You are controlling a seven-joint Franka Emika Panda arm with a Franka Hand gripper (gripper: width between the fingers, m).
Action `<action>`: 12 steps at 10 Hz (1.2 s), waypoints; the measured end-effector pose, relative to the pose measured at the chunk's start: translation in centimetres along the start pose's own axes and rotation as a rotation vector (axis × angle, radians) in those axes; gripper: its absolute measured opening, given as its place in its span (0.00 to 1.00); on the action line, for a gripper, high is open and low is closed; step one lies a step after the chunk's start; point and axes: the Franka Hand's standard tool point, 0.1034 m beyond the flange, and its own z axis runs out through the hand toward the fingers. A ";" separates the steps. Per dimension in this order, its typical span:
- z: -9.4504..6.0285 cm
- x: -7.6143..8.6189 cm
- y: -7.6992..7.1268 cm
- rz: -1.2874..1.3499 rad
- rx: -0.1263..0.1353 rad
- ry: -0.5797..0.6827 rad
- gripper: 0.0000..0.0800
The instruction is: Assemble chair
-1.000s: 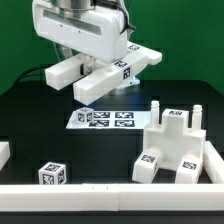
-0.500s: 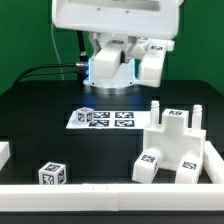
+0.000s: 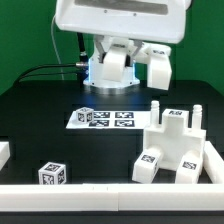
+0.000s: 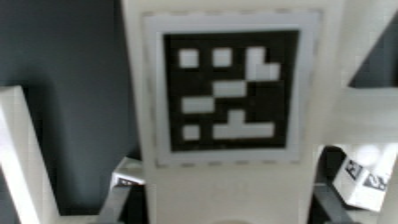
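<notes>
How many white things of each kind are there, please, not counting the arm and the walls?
Held part: 1
Cube: 2
Chair assembly: 1
Marker board: 1
Total: 5

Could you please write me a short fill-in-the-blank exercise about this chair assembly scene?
The thin flat white marker board lies on the ___ table. The small white tagged plastic cubes stand at the exterior view's ___ side. The white plastic chair part held above the table bears a square black-and-white ___. Missing words: black; left; tag.
</notes>
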 end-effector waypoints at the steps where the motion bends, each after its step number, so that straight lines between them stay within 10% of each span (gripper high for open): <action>1: -0.2 0.8 -1.5 0.065 0.009 0.031 0.36; 12: 0.7 1.7 -4.7 0.266 0.068 0.103 0.36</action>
